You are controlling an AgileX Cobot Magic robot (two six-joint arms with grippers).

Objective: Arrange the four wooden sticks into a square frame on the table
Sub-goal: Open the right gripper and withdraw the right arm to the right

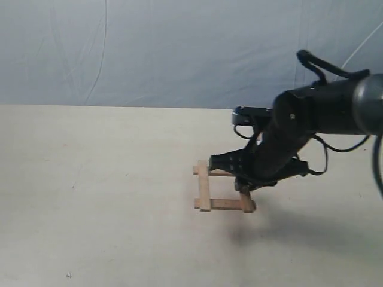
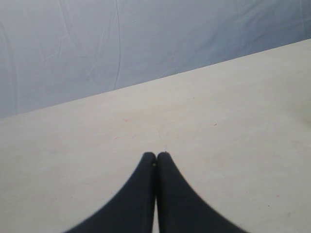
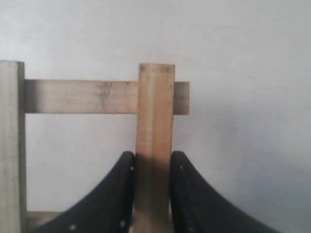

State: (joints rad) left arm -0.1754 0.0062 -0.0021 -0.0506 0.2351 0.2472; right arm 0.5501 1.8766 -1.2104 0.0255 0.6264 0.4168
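Note:
The four wooden sticks are held up as a small square frame (image 1: 224,204) above the table (image 1: 108,197), right of centre. In the exterior view the left stick (image 1: 204,185) rests across the front and back ones. My right gripper (image 1: 242,179) is down over the right side of the frame. In the right wrist view my right gripper (image 3: 153,156) is shut on the fourth stick (image 3: 154,116), whose far end overlaps a cross stick (image 3: 80,96); another stick (image 3: 10,145) runs parallel at the side. My left gripper (image 2: 156,155) is shut and holds nothing, over bare table (image 2: 218,145).
A blue-grey fabric backdrop (image 1: 149,48) hangs behind the table's far edge. The right arm's black body and cables (image 1: 323,113) reach in from the right. The left arm does not show in the exterior view.

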